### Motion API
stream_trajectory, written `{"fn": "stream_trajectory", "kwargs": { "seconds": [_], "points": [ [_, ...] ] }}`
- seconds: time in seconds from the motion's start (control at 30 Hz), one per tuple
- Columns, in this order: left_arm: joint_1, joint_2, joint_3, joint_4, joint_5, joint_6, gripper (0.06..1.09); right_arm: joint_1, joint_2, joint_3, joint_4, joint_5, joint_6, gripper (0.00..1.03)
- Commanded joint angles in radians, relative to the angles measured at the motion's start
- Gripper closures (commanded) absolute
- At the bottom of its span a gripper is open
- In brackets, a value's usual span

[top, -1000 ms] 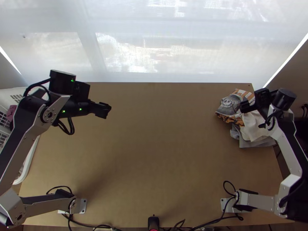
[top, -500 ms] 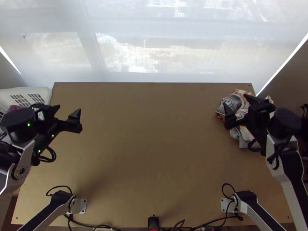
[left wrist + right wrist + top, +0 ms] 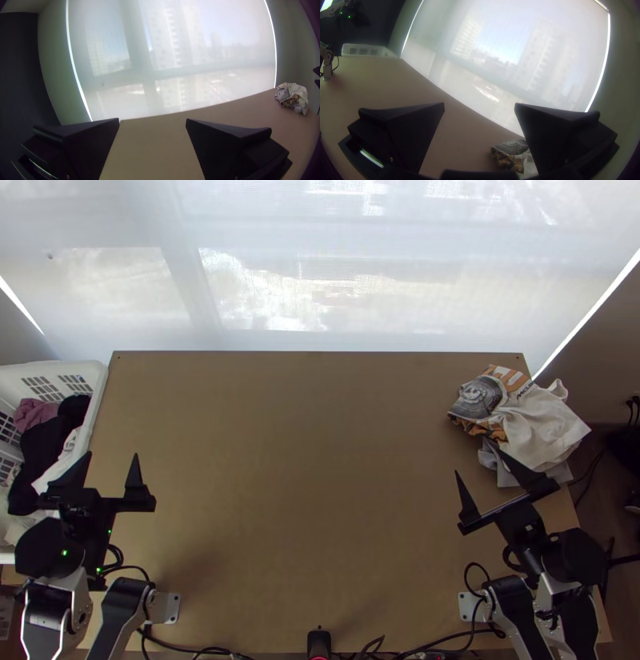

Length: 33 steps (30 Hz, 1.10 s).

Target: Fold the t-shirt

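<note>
Several garments lie as a loose pile of cloth (image 3: 536, 420) at the table's far right corner; white, grey and orange printed parts show, and I cannot tell which is the t-shirt. My left gripper (image 3: 112, 460) stands open at the table's left side, beside the basket, with nothing between its fingers; the left wrist view shows the same gripper (image 3: 152, 121) spread wide. My right gripper (image 3: 480, 464) is open just on the near side of the pile, one finger high above the grey cloth. In the right wrist view the gripper (image 3: 479, 105) is empty, with part of the pile (image 3: 510, 153) beyond it.
A white basket (image 3: 98, 396) with dark, white and mauve clothes stands at the table's left edge. The wooden table (image 3: 320, 484) stretches between the arms. A translucent blind (image 3: 320, 276) hangs behind the far edge. Cables and a small black device (image 3: 318, 642) lie along the near edge.
Both arms have drawn back toward the table's near side, with their grippers turned toward the far edge. The right gripper has come away from over the pile, uncovering it, and the basket's contents now show more.
</note>
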Motion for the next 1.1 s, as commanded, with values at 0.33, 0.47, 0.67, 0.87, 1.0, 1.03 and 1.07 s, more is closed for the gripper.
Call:
{"fn": "stream_trajectory", "kwargs": {
  "seconds": [0.33, 0.47, 0.67, 0.87, 1.0, 1.03, 1.07],
  "points": [
    [0.092, -0.26, -0.391, 0.135, 0.016, -0.067, 0.11, 0.08, -0.183, -0.322, 0.075, -0.073, -0.03, 0.05],
    [0.075, -0.257, -0.405, 0.141, 0.124, -0.087, 0.11, 0.057, -0.185, -0.319, 0.016, -0.079, -0.02, 0.05],
    [0.075, -0.257, -0.421, 0.163, 0.124, -0.076, 0.11, 0.091, -0.183, -0.32, -0.143, -0.082, -0.106, 0.05],
    [0.075, -0.26, -0.465, 0.196, 0.124, -0.064, 0.11, 0.002, -0.182, -0.32, -0.142, -0.082, -0.106, 0.05],
    [0.089, -0.22, -0.502, 0.152, 0.219, -0.071, 0.11, -0.076, -0.182, -0.32, -0.142, -0.082, -0.105, 0.05],
    [0.087, -0.235, -0.502, 0.154, 0.219, -0.071, 0.11, -0.076, -0.183, -0.32, -0.142, -0.082, -0.105, 0.05],
    [0.087, -0.258, -0.502, 0.154, 0.219, -0.071, 0.11, -0.073, -0.182, -0.32, -0.142, -0.082, -0.105, 0.05]
  ]
}}
